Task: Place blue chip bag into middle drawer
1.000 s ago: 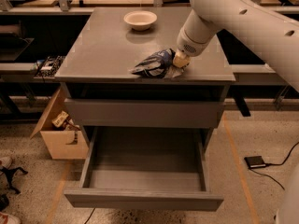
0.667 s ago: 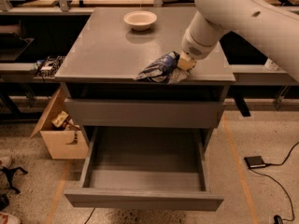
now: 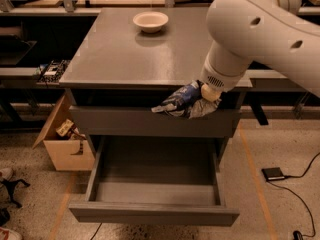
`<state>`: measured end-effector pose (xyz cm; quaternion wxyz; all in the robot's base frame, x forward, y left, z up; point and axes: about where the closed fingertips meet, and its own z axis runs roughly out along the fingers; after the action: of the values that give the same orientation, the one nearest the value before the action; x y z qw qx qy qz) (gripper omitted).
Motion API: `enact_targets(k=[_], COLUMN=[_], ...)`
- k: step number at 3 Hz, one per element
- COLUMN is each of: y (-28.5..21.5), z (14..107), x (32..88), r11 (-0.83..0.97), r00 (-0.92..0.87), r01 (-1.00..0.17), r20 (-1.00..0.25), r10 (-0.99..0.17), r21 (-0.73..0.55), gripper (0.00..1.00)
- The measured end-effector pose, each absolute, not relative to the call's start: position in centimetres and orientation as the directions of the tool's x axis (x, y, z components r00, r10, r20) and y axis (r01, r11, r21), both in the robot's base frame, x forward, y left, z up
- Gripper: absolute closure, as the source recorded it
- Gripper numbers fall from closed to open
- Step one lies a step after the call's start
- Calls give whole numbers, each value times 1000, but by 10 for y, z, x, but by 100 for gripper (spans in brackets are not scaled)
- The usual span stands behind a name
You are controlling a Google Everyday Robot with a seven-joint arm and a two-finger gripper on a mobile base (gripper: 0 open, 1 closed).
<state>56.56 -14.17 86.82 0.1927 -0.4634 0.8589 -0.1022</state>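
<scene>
the gripper [image 3: 200, 103] is held just past the front edge of the cabinet top [image 3: 135, 54], pressed together on the right end of the blue chip bag [image 3: 176, 102]. the bag is pinched and carried in the air, in front of the upper drawer front [image 3: 120, 121], with no surface under it. the middle drawer [image 3: 155, 176] is pulled out below.

for the step in hand, it is judged that the bag should be brought forward and a little left until it hangs over the middle of the tray. it should then be lowered clear of the upper drawer front and released only once it is low between the walls, so that the light foil is not left draped over the front rim.

the contact between gripper and foil is covered by crumpled bag and by the wrist, so the depth of the hold cannot be made out. the arm [image 3: 260, 29] is cut off at the right edge. the print on the bag cannot be read.
</scene>
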Motion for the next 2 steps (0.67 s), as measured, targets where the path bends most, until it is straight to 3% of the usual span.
enact_targets(k=[2], y=[-142], z=[783], x=[520], r11=[627], r00=[-600], r01=[-743], r20=[-182], r10=[-779], r21=[-234], gripper=[100])
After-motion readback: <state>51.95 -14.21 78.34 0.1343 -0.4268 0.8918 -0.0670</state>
